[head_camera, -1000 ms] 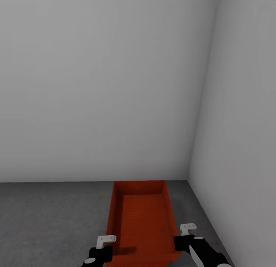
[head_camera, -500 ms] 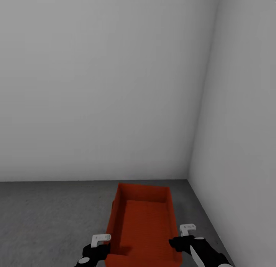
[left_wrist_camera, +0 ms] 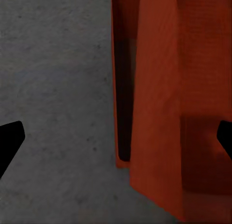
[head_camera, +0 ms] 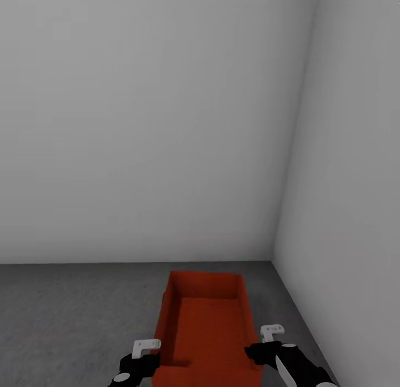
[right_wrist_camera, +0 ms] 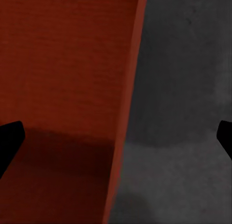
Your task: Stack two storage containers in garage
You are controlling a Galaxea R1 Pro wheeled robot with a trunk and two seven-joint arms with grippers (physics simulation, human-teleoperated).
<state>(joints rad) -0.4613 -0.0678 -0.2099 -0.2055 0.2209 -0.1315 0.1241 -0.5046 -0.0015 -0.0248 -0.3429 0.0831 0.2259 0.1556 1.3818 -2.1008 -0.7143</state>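
Pale grey walls [head_camera: 144, 125] meet in a corner above the dark concrete floor [head_camera: 72, 314]. An orange-red bin [head_camera: 205, 326] sits on top of another near the corner, open side up. The left gripper [head_camera: 145, 353] and right gripper [head_camera: 261, 342] flank its near end, jaws spread wide, each straddling a side wall without clamping it.

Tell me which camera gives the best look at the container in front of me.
The head view: most of the open-topped container shows, stacked on another near the corner. The left wrist view shows the lower container's edge, and a side wall and part of the inside of the upper one; the right wrist view shows its ribbed inside and one wall.
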